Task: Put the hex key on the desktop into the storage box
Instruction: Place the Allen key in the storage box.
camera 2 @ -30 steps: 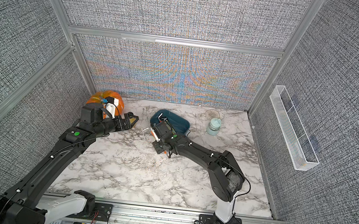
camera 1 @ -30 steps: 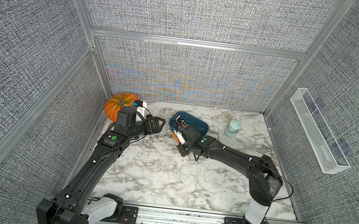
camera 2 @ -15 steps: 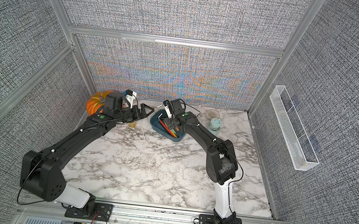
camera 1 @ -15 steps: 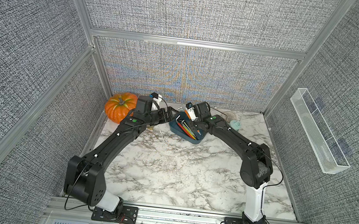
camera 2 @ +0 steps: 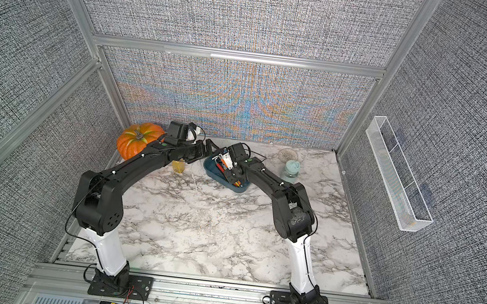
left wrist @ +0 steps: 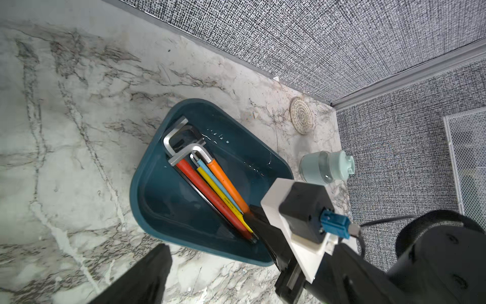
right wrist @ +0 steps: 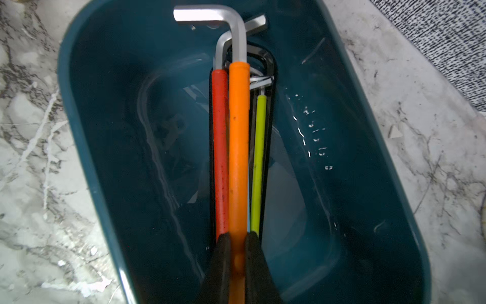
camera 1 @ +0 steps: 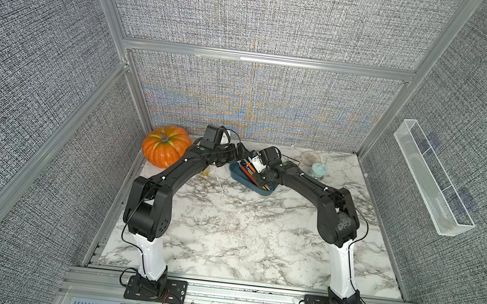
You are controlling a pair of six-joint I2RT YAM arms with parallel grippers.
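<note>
The orange-sleeved hex key (right wrist: 238, 147) is inside the storage box (right wrist: 79, 118), mid-frame in the right wrist view, its long axis running straight up from the right gripper (right wrist: 238, 238), which pinches its lower end. The left gripper (camera 1: 239, 154) hangs just beside the box; it is fully open.

No legible txt/nos. anywhere I look; tiny dark print on the yellow hex key (left wrist: 222, 196) is too small to read.

stereo overhead, wrist cams share storage box (right wrist: 86, 126)
</note>
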